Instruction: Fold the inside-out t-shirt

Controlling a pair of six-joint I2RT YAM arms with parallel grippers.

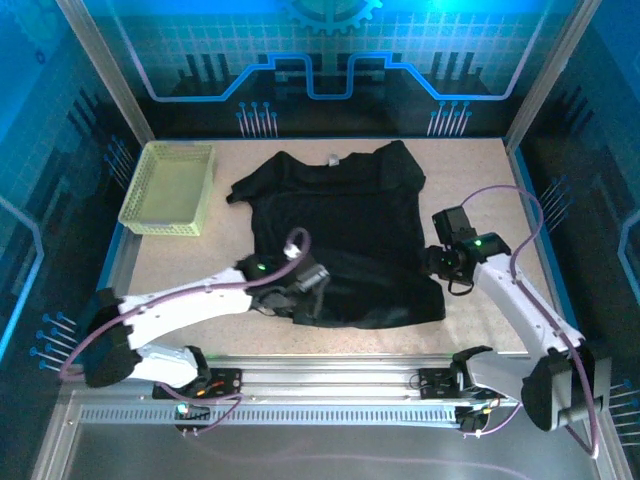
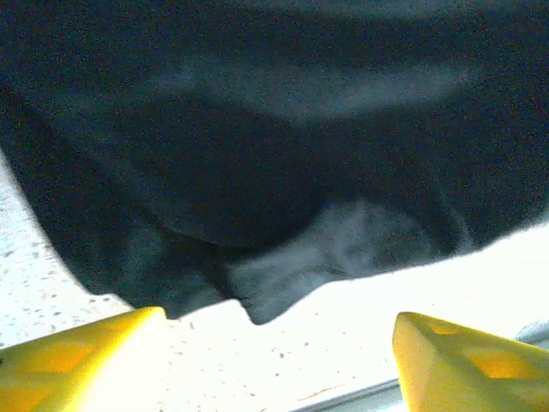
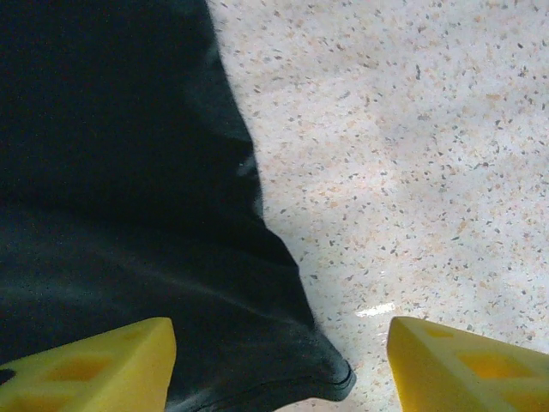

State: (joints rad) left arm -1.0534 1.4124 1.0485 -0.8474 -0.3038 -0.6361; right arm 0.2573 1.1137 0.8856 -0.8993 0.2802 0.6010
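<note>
Your t-shirt (image 1: 335,230) lay lengthwise 12 to 6, collar (white tag (image 1: 333,159)) at 12; your left gripper (image 2: 279,319) and right gripper (image 3: 279,326) both stood spread at its hem.

1. The t-shirt (image 2: 283,129) was blurred in the left wrist view and ran off the top and both sides.
2. Its tag (image 1: 333,159) was too small to read.
3. The left gripper (image 2: 274,348) and the right gripper (image 3: 279,356) were each cut short by their view's bottom edge.
</note>
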